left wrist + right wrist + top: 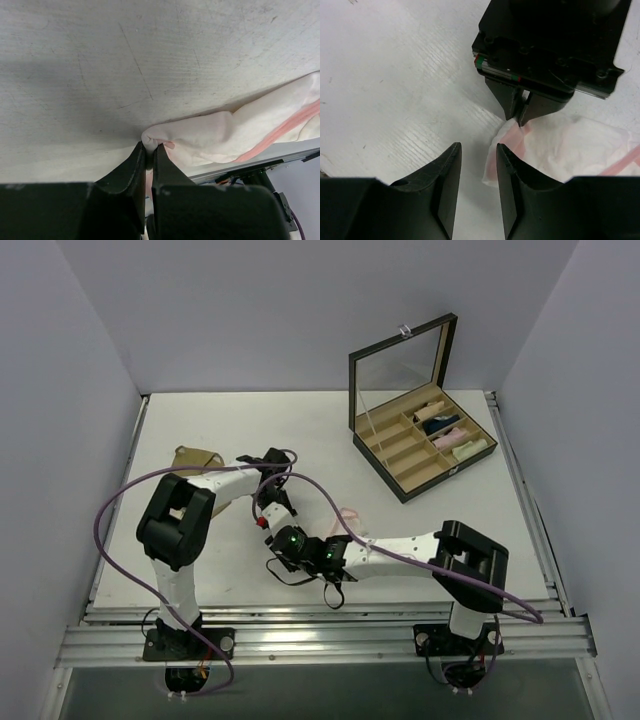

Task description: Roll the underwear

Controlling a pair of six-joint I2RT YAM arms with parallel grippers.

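Note:
The white underwear with pink edging [240, 127] lies crumpled on the table. My left gripper [151, 146] is shut on a pinched fold at its end. The right wrist view shows that same pinch [520, 120] on the cloth [570, 150]. My right gripper [478, 150] stands open just in front of it, low over the table. The cloth's pink-tinted corner lies against its right finger [515, 185], with mostly bare table in the gap. From above, both grippers [268, 525] [285, 540] meet mid-table, and a pink loop of the underwear [348, 514] shows. The tan underwear [195, 458] lies at the left.
An open dark case [400, 472] with a raised mirrored lid [400, 360] stands at the back right. Its compartments hold a navy roll [437, 425], a pink one [447, 438] and a mint-green one [472, 450]. Purple cables loop over both arms.

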